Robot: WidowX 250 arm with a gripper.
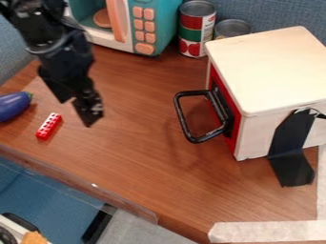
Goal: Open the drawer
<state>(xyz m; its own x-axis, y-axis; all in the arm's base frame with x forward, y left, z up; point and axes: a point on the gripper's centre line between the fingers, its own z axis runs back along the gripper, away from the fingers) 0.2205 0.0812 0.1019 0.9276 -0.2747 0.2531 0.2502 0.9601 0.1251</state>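
Observation:
The black gripper (77, 112) hangs over the left part of the table, open, its two fingertips apart with nothing between them. It is well to the left of a white box (270, 66) with a cream top. The box's red front (237, 125) faces left and stands flush against the body, so the drawer looks closed. A black loop handle (182, 119) sticks out from that front toward the gripper, with a wide gap between the two.
A red brick (49, 126) and a purple eggplant (13, 106) lie at the left. Behind stand a teal toy microwave (159, 24) and two cans, one tall (193, 28) and one short (231, 29). Black tape (290, 147) holds the box's near side; pale tape (267, 232) lines the front edge.

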